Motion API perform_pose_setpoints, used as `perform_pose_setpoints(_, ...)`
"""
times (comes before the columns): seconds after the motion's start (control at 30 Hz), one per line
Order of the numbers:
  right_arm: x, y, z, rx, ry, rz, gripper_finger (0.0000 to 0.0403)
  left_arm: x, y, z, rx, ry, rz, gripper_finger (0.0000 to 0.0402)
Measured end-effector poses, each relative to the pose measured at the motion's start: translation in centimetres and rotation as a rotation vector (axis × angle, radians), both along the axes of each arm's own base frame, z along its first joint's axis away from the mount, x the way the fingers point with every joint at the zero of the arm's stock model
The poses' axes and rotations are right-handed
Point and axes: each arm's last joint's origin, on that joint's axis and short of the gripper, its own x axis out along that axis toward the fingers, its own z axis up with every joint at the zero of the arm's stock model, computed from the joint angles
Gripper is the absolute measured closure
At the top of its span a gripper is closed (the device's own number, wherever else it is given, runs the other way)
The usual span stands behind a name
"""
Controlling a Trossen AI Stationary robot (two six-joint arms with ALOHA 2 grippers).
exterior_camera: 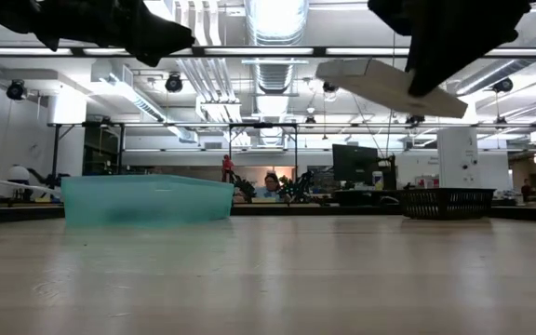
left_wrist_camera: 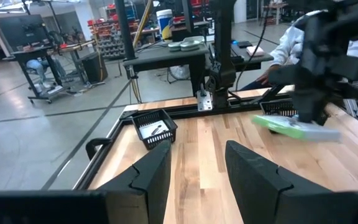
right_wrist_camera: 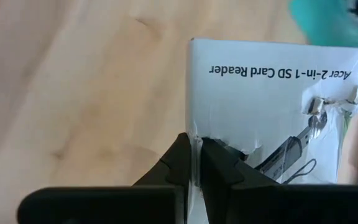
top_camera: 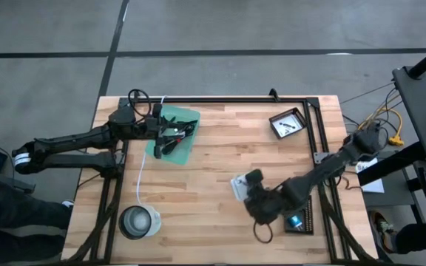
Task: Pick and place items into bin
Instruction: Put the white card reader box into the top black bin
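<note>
My right gripper (right_wrist_camera: 194,163) is shut on a white printed packet (right_wrist_camera: 272,93) labelled as an SD card reader. It holds the packet in the air over the table's middle (top_camera: 237,186), high above the wood in the low view (exterior_camera: 389,86). My left gripper (left_wrist_camera: 197,168) is open and hovers over the teal bin (top_camera: 174,133), which rests on its flat bottom near the table's far left (exterior_camera: 147,200). Dark items (top_camera: 172,137) lie inside the bin. My right gripper pinches the white packet between its two fingers at one edge (right_wrist_camera: 192,127). The packet is lifted clear of the table and juts out from the fingers, tilted, with one end lower (exterior_camera: 440,104).
A silvery bowl (top_camera: 139,222) stands near the table's near left, with a white cord (top_camera: 140,174) running from it toward the bin. A black mesh basket (top_camera: 288,123) sits at the far right, a black tray (top_camera: 299,220) at the near right, a black cable loop (top_camera: 261,233) beside it.
</note>
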Motion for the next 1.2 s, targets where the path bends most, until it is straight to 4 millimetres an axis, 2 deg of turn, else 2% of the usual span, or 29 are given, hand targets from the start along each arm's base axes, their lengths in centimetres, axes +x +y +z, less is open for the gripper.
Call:
perform_pose_setpoints(0.2, -2.7, -3.4, 2.9, -0.031, -0.076, 0.026, 0.039, -0.2, -0.1, 0.3, 0.006, -0.017, 0.0, 0.0265)
perform_pose_setpoints(0.4, -5.6, -8.8, 4.8, -0.039, -0.149, -0.054, 0.039, -0.2, -0.1, 0.2, 0.004, -0.012, 0.0, 0.0265)
perform_pose_setpoints(0.6, -8.3, -13.7, 4.7, -0.04, -0.122, -0.087, 0.039, -0.2, -0.1, 0.2, 0.007, -0.011, 0.0, 0.0265)
perform_pose_setpoints(0.8, -10.0, -17.8, 4.6, -0.115, -0.003, -0.169, 0.0391, -0.2, -0.1, 0.2, 0.007, -0.01, 0.0, 0.0265)
perform_pose_setpoints(1.0, -10.2, -20.7, 3.9, -0.156, 0.135, -0.205, 0.0391, -0.1, 0.0, 0.0, 0.003, 0.0, 0.0, 0.0265)
perform_pose_setpoints(1.2, -10.0, -23.3, 2.3, -0.16, 0.317, -0.234, 0.0391, -0.1, 0.0, 0.1, 0.005, -0.003, 0.0, 0.0265)
